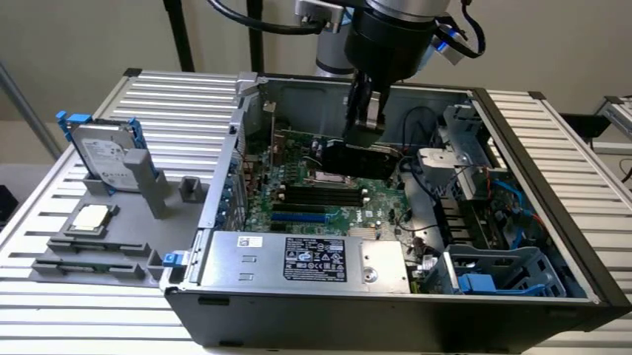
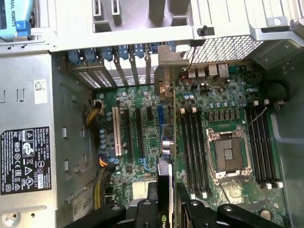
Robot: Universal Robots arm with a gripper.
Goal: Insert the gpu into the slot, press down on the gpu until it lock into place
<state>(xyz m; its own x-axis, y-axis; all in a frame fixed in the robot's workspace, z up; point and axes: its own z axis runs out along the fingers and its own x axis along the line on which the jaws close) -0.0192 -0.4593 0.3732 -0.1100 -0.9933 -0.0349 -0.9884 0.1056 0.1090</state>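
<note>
**On the slatted bench: open computer case, gpu in the gripper above the board**

1. At the exterior view's left, on the slatted table (image 1: 168,96), I log a grey holder block (image 1: 148,185). A grey drive in a blue frame (image 1: 103,155) stands upright in it. A square processor chip (image 1: 91,218) lies flat in front of the drive.
2. Next comes the computer case (image 1: 395,318), lying on its side with its open face up. A silver labelled box (image 1: 306,259) sits along the near wall.
3. The slot (image 1: 298,218) is a blue strip on the green motherboard (image 1: 380,203), just behind the silver box. Its blue face shows uncovered along its length. From the wrist view I read the same slot (image 2: 160,118) among black and white strips.
4. The black memory strips (image 1: 316,196) lie just behind the slot, beside the processor socket (image 2: 228,152).
5. The gpu (image 1: 360,161) hangs on edge over the middle of the board, raised and not seated. In the wrist view the gpu (image 2: 164,175) appears edge-on, running alongside the blue slot.
6. The gripper (image 1: 365,140) reaches down into the case and is clamped on the gpu's upper edge. In the wrist view the gripper (image 2: 166,202) has one black finger on either face of the card.
7. At the exterior view's right, I note a blue plastic cage (image 1: 493,270) in the case's near corner.
</note>
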